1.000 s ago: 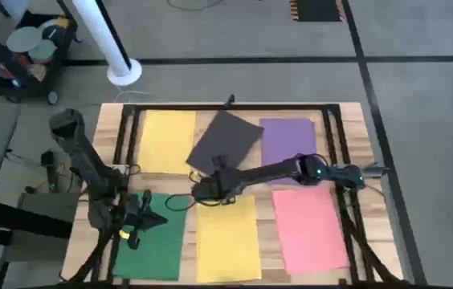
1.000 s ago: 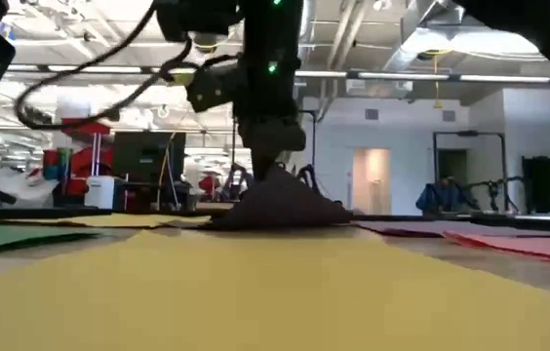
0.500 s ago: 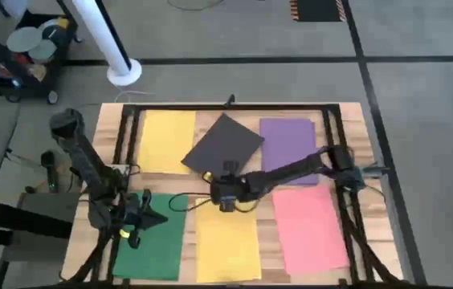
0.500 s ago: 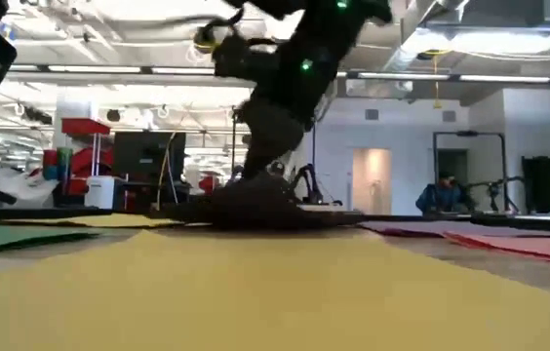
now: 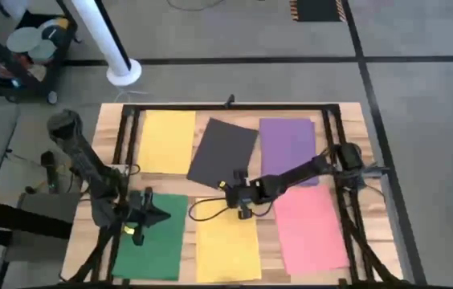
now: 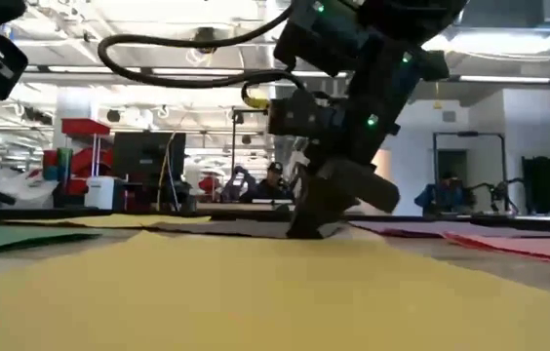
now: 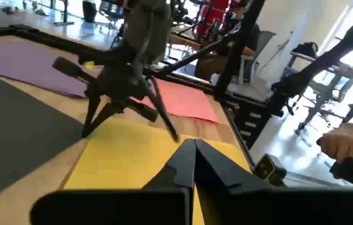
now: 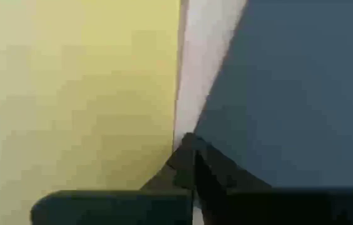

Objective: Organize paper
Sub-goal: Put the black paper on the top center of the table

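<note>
Six sheets lie flat on the wooden table. The dark grey sheet (image 5: 222,152) sits at the far middle, slightly askew, between a yellow sheet (image 5: 166,140) and the purple sheet (image 5: 288,148). Along the near side lie the green sheet (image 5: 150,241), a second yellow sheet (image 5: 226,245) and the pink sheet (image 5: 311,229). My right gripper (image 5: 240,195) is shut, its tips down at the dark sheet's near right corner. My left gripper (image 5: 162,217) is shut and hovers over the green sheet's far end, touching nothing. My right gripper presses its shut fingertips (image 8: 192,142) down on the dark grey sheet at its near right corner (image 8: 226,147), beside the bare wood gap next to the yellow sheet. The fingers come slanting down from the table's right (image 6: 306,230). The sheet lies flat on the table.
A black frame (image 5: 234,106) runs around the tabletop, with rails along both sides. Narrow strips of bare wood (image 8: 204,50) separate the sheets. A white post base (image 5: 124,72) and a cart (image 5: 26,48) stand on the floor beyond the far edge. People sit in the room behind.
My right gripper has slid toward the table's right and near edges with its tips coming down. The dark grey sheet has turned with it: its near end swung toward the right, and its long edges now run closer to those of its neighbours. It lies flatter than before.
</note>
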### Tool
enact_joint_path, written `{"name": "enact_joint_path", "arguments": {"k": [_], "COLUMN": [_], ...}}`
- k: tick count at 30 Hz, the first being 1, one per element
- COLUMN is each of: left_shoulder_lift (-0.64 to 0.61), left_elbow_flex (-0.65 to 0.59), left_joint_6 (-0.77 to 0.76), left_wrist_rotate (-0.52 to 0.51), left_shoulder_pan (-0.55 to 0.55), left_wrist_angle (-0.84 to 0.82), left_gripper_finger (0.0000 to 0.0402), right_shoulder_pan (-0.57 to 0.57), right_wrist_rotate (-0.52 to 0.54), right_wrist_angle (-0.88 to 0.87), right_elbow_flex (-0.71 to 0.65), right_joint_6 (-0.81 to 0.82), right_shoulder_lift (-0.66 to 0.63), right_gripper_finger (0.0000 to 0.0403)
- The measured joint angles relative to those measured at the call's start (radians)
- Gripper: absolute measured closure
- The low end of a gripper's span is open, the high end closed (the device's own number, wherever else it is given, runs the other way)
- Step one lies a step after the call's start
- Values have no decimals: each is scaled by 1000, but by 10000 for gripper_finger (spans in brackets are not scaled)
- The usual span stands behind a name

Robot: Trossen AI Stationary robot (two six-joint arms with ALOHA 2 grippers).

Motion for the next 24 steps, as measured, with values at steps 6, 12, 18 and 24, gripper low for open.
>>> {"name": "enact_joint_path", "arguments": {"k": [6, 12, 18, 24], "left_shoulder_lift": [0, 0, 0, 0], "left_elbow_flex": [0, 0, 0, 0], "left_joint_6": [-19, -22, -22, -22], "left_wrist_rotate": [41, 50, 50, 50], "left_shoulder_pan": [35, 52, 52, 52], "left_wrist_angle": [0, 0, 0, -2], "left_gripper_finger": [401, 402, 402, 402], "right_shoulder_pan": [-36, -65, -72, -70], "right_wrist_rotate": [-38, -37, -28, -26], "right_wrist_angle": [-68, -138, -174, -183], "right_elbow_flex": [-4, -9, -8, -7], "right_joint_6": [-73, -100, -99, -69], "right_shoulder_lift": [-28, -71, -81, -76], "right_gripper_finger": [403, 403, 403, 403]}}
